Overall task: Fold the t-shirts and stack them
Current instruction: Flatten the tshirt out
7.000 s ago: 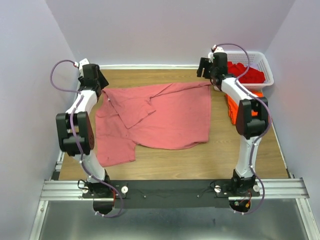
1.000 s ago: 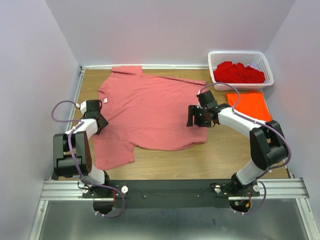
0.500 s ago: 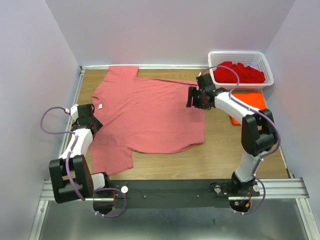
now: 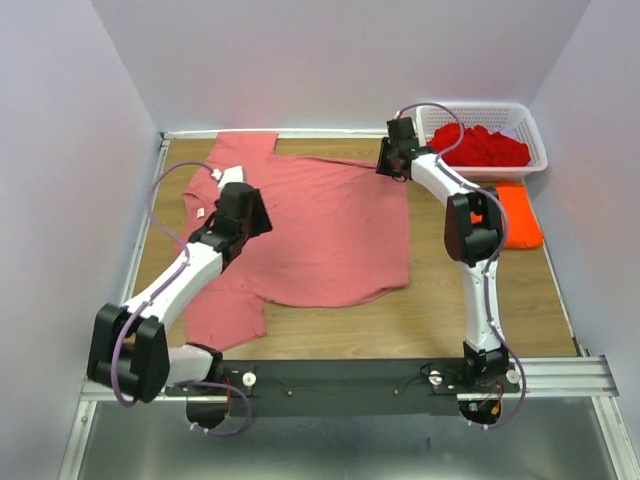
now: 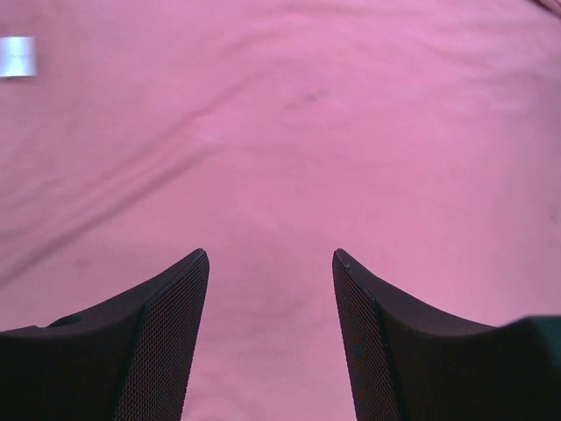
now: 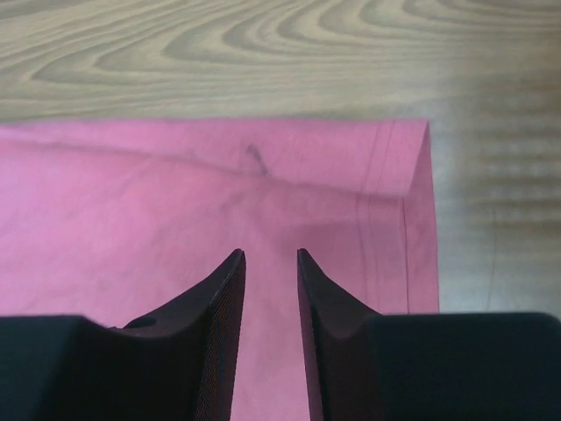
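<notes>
The large salmon-pink t-shirt lies spread flat on the wooden table. My left gripper hovers over its left chest area, near the collar. In the left wrist view the left gripper is open, with only smooth pink cloth beneath and a white label at the left. My right gripper is at the shirt's far right corner. There the right gripper has its fingers a narrow gap apart above the hemmed corner; nothing looks pinched. Deep red t-shirts fill the basket. An orange t-shirt lies folded beside the right arm.
The white lattice basket stands at the back right corner. Bare wood runs beyond the shirt's far edge, then the back wall. A strip of bare table lies in front of the shirt's hem.
My left arm swung from the shirt's left edge in over the cloth and its jaws narrowed slightly. My right gripper came down to the far right corner and its jaws narrowed.
</notes>
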`<act>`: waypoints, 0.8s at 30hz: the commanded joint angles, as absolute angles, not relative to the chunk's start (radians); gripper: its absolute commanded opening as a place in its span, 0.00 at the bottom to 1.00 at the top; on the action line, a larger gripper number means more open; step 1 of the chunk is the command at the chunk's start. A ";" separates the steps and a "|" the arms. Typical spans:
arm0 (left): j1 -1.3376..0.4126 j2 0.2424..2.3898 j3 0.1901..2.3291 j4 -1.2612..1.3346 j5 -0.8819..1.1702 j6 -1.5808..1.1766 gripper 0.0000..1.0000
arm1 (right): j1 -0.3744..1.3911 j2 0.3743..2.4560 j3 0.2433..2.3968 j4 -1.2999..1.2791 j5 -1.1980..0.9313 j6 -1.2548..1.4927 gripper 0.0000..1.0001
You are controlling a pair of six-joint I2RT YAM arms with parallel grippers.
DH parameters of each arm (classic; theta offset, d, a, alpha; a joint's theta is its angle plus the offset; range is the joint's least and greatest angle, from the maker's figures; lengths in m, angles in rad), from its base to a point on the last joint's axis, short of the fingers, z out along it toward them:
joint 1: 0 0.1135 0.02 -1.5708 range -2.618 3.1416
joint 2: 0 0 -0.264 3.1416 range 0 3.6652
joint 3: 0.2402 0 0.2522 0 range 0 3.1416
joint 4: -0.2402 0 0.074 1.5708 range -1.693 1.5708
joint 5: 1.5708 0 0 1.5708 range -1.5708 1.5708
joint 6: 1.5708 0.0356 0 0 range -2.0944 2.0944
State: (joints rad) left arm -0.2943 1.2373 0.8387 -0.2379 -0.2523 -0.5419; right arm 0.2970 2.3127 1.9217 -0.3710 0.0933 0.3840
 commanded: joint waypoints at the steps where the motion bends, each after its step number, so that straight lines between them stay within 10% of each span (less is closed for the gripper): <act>1: -0.397 1.310 0.861 -0.177 -0.190 -0.523 0.66 | 0.291 2.419 2.025 -0.367 0.136 0.387 0.37; 24: -0.494 1.548 0.778 -0.187 -0.037 -0.538 0.65 | 0.256 2.723 2.420 -0.316 0.179 0.322 0.41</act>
State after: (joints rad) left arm -0.4866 1.5539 0.7856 -0.1562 -0.0616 -0.5346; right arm 0.2749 2.6377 2.3104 -0.3355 0.1455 0.3561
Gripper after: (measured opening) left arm 0.656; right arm 0.378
